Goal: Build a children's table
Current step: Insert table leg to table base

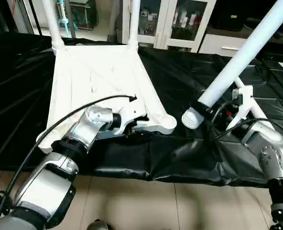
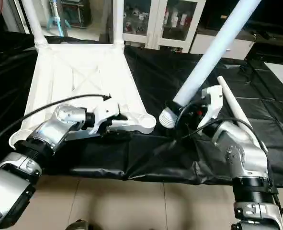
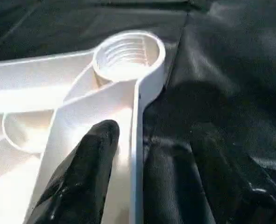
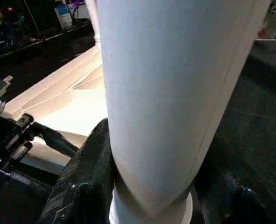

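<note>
Smooth white plastic tabletop [image 1: 103, 81] and leg [image 1: 242, 57] lie over glossy, wrinkled black cloth [image 1: 189, 153].

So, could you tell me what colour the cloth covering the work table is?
Black cloth, clearest in the left eye view.

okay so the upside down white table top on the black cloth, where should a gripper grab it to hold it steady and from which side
Grip the near edge wall of the table top, just short of the empty threaded socket, coming in from the robot's side. That rim is thin and upright, so one finger goes inside it and one outside, as the left gripper sits now. That likely leaves the socket free for the leg in the right gripper.
</note>
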Motion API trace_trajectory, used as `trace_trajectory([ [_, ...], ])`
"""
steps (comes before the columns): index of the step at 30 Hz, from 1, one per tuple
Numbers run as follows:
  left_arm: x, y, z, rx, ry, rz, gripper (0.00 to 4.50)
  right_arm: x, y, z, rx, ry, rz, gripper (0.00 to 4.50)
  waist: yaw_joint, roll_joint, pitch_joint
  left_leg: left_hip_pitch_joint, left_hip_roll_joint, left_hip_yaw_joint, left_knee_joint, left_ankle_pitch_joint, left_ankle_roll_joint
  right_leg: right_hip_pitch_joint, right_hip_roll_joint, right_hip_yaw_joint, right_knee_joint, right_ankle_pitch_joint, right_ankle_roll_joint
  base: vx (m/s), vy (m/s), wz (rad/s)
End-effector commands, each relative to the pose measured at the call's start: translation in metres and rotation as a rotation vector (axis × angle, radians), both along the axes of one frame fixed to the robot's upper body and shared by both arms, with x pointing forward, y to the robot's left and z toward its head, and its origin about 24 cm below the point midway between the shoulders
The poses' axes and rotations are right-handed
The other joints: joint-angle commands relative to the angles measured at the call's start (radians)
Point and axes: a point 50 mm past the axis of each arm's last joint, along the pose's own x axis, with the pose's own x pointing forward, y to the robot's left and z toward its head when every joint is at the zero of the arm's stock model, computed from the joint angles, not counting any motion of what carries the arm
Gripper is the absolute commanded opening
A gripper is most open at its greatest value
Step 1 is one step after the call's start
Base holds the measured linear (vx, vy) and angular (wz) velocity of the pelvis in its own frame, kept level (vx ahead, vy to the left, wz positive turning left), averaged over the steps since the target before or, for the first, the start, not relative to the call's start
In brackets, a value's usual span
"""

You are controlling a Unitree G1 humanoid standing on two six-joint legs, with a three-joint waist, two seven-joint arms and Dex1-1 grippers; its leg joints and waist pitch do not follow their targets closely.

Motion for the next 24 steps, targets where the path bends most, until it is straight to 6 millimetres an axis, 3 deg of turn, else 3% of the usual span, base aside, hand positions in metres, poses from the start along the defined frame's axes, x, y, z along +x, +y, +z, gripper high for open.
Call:
trace_trajectory([
  [1, 0.003, -0.002, 0.004, 0.027, -0.021, -0.009, 2.50, -0.001, -0.002, 0.008, 0.004, -0.027, -0.006, 1.86, 0.000, 0.011, -0.084, 0.026, 0.033, -0.007, -0.063, -0.136, 0.019, 0.060, -0.068, 0.046, -0.071, 0.056, -0.258, 0.000, 0.000, 0.00],
  [8, 0.008, 0.004, -0.001, 0.049, -0.026, 0.047, 1.93, -0.001, 0.003, 0.009, 0.000, -0.026, 0.019, 1.86, 0.003, 0.010, -0.083, 0.027, 0.033, -0.008, -0.063, -0.132, 0.024, 0.059, -0.070, 0.045, -0.070, 0.062, -0.261, 0.000, 0.000, 0.00],
  [24, 0.000, -0.003, -0.018, 0.112, 0.018, -0.028, 0.57, -0.002, 0.007, 0.008, -0.001, -0.023, 0.027, 1.86, 0.004, 0.012, -0.082, 0.027, 0.035, -0.009, -0.065, -0.152, 0.025, 0.060, -0.073, 0.045, -0.073, 0.049, -0.267, 0.000, 0.000, 0.00],
])
